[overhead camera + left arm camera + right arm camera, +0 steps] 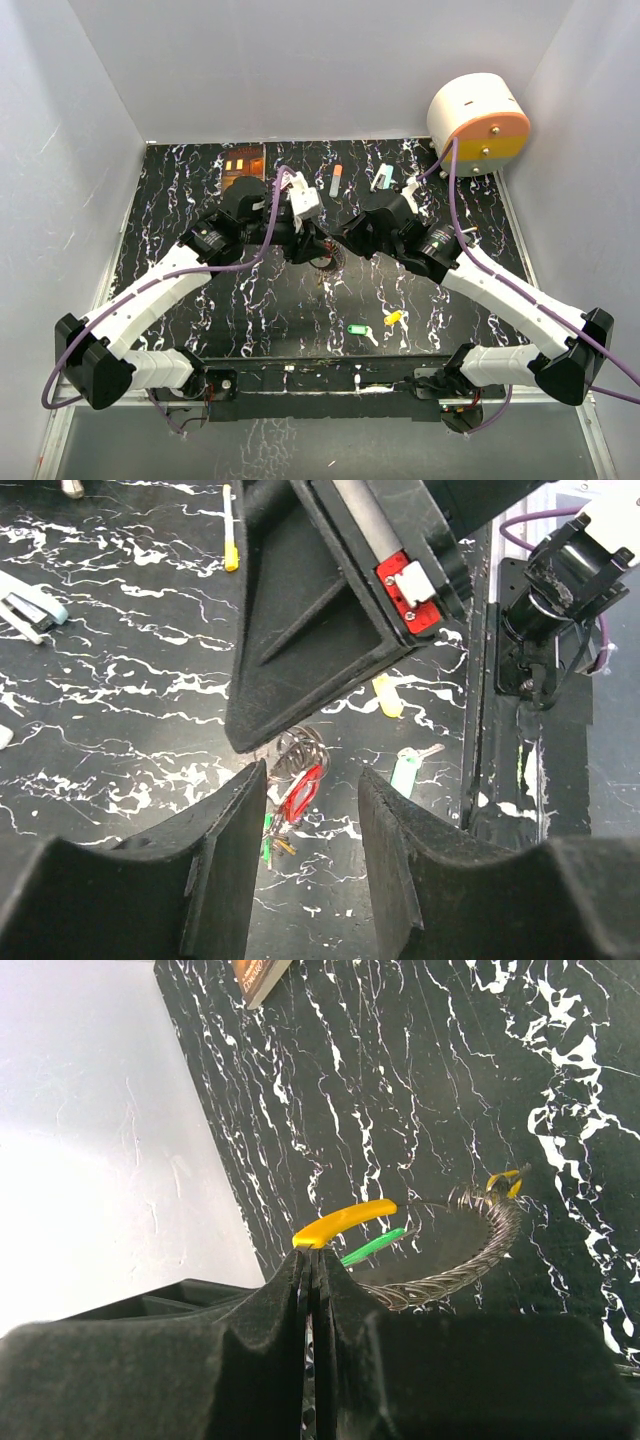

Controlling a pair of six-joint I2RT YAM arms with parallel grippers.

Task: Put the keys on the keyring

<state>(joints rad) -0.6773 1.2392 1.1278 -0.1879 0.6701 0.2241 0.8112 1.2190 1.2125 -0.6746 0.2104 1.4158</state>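
The two arms met in the middle of the black surface (250, 310). The left hand (308, 243) came in from 9 o'clock and the right hand (345, 240) came in from 3 o'clock. They were just beside each other.

The keyring (326, 262) hung under them, at 6 o'clock from the two hands. The right wrist view showed the right hand clenched tight on the orange-yellow arc (345, 1222) of the keyring. The arc stuck out from the tips of its fingers (290, 1310). The silvery coil (470, 1260) curved away from the arc toward 3 o'clock and hung above the surface. A green bit (375, 1245) showed just under the arc. It was too small to tell more.

The left hand was released, with its two fingers (235, 860) partly open and holding nothing. In the left wrist view, a red key (300, 792) lay between those fingers, beside the coil. The red key touched the coil, but it was hard to tell whether it hung on it.

Two more keys lay apart from the keyring, toward 5 o'clock from it. These were a green key (358, 329) and a yellow key (392, 319), and they lay near each other.

A marker (335, 181) with an orange cap lay at 12 o'clock from the hands. A round white and orange box (478, 125) sat at 2 o'clock, at the far corner.
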